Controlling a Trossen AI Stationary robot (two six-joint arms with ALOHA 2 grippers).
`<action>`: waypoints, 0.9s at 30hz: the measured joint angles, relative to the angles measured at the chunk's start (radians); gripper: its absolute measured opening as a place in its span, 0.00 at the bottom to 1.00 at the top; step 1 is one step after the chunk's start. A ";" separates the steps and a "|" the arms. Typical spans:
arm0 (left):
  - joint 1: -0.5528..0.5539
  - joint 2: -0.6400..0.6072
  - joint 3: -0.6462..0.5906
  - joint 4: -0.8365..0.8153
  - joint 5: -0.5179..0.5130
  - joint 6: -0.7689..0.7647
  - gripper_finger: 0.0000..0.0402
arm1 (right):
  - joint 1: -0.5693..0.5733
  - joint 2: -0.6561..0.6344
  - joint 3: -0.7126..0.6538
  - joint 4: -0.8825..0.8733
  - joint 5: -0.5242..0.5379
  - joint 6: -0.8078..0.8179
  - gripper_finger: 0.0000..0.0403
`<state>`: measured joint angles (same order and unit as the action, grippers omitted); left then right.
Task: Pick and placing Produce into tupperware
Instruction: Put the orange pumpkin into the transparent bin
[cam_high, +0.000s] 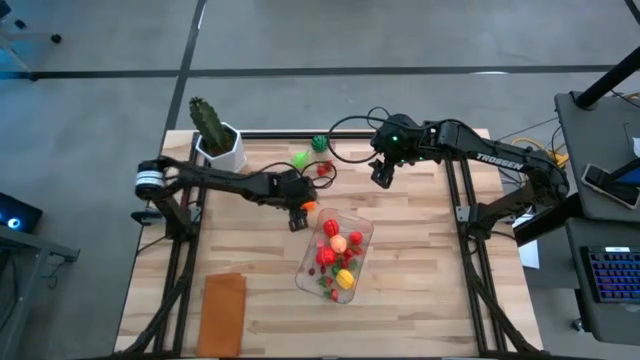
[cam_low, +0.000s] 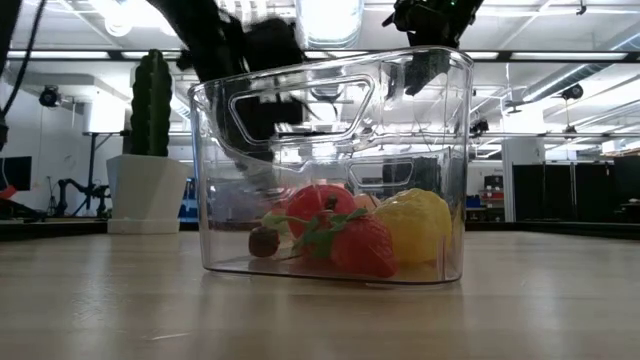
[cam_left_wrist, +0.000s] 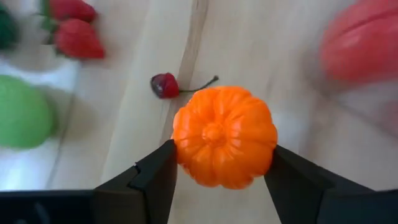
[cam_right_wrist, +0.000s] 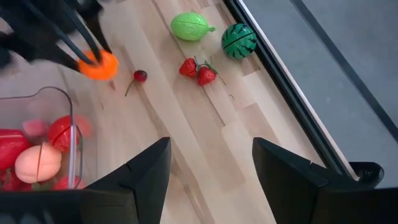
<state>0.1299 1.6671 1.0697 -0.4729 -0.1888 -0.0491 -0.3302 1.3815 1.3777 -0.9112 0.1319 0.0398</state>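
A small orange toy pumpkin (cam_left_wrist: 224, 137) sits between the fingers of my left gripper (cam_left_wrist: 222, 154), which is shut on it just left of the clear tupperware (cam_high: 357, 226). The tupperware holds several red, peach and yellow toy fruits (cam_low: 345, 235). Loose produce lies on the table beyond: a cherry (cam_right_wrist: 140, 76), two strawberries (cam_right_wrist: 198, 71), a light green piece (cam_right_wrist: 189, 26) and a dark green melon (cam_right_wrist: 239, 40). My right gripper (cam_high: 381, 178) hangs open above the table's far middle, with nothing between its fingers (cam_right_wrist: 146, 168). My left gripper pinches the pumpkin by two opposite sides (cam_left_wrist: 181, 146) between its two fingers. The fingers slant down at it from the table's left. The pumpkin's ribbed top faces the wrist camera, and it is lifted well clear of the table.
A green cactus in a white pot (cam_high: 215, 135) stands at the far left corner. A flat orange-brown rectangle (cam_high: 224, 312) lies near the front left. Bare wood lies right of the tupperware and along the near edge.
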 joint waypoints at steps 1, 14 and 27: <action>-0.008 -0.034 0.008 -0.031 0.001 -0.025 0.50 | 0.000 0.000 0.000 0.000 0.000 -0.007 0.54; -0.248 -0.212 0.057 0.274 0.169 -0.280 0.52 | 0.000 0.000 0.000 -0.054 -0.002 -0.074 0.54; -0.256 -0.025 0.091 0.395 0.294 -0.600 0.67 | 0.017 -0.014 0.001 -0.056 -0.011 -0.070 0.54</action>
<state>-0.1259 1.6418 1.1603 -0.0780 0.1051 -0.6487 -0.3132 1.3674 1.3790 -0.9673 0.1213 -0.0306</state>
